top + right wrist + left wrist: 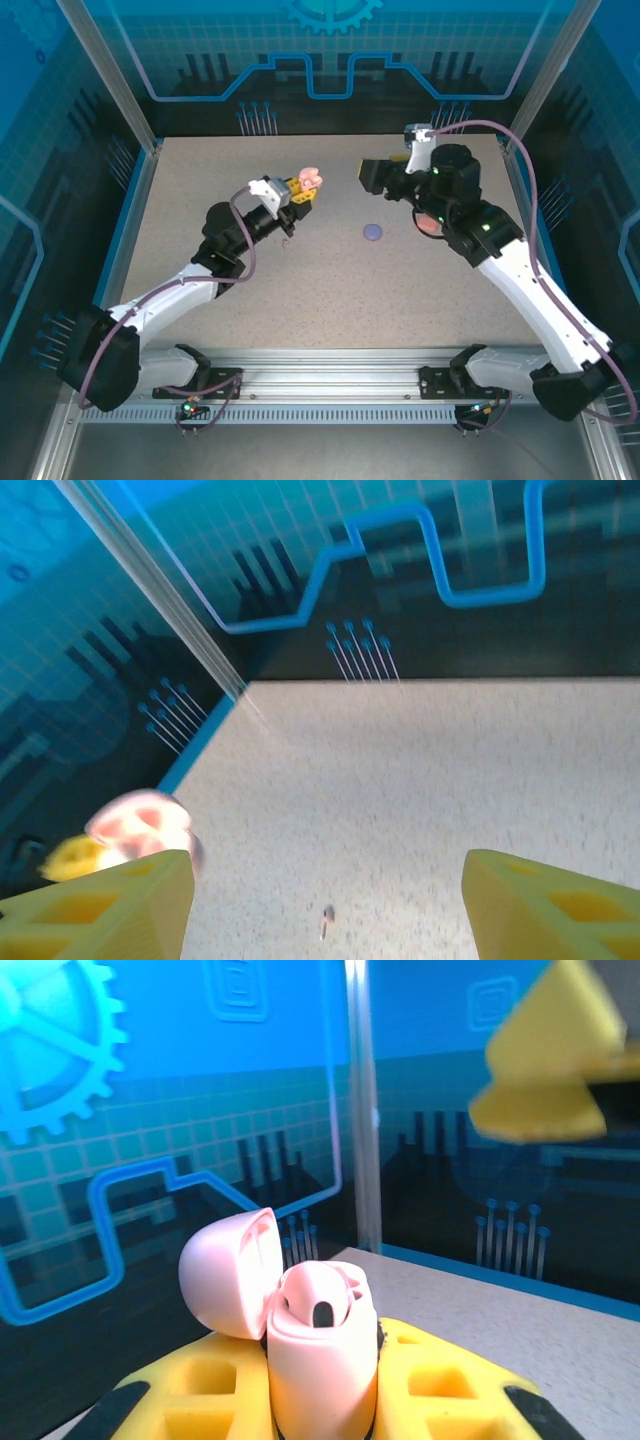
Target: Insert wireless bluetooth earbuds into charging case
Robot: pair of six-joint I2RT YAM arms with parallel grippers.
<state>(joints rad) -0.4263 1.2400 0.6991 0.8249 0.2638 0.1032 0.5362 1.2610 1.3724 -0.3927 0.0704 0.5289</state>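
Speckled beige table (330, 290), blue glowing walls behind. My left claw (303, 192) is clamped on the pale pink charging case (320, 1360), held off the table with its lid (228, 1272) flipped open. I cannot tell whether buds sit inside. My right claw (328, 860) stands spread and empty, right of that case. A purple disc (373, 232) lies on the table, also to its right.
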